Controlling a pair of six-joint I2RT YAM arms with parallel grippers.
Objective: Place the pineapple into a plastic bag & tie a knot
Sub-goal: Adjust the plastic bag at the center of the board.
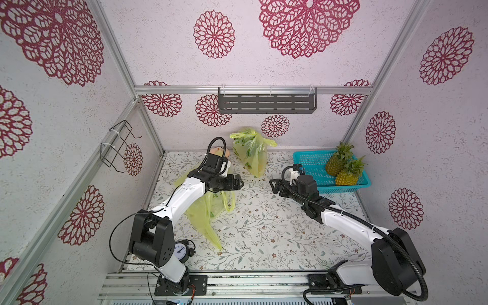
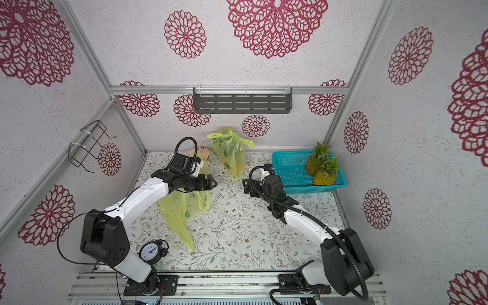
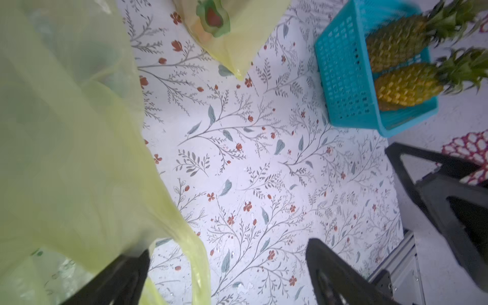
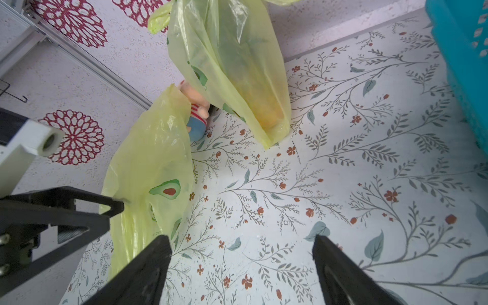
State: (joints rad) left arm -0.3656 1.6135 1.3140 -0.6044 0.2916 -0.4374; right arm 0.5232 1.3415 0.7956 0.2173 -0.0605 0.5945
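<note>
Pineapples lean in basket's right end, long axes parallel, crowns toward the back wall. Bag lies well left of basket. Left gripper and right gripper gape, holding nothing.

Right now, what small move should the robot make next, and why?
Probably swing the right gripper toward the yellow-green bag by the left gripper. Both it and the left gripper stand open, gripping nothing, and the loose yellow-green bag lies slack on the table, waiting for fruit.
</note>
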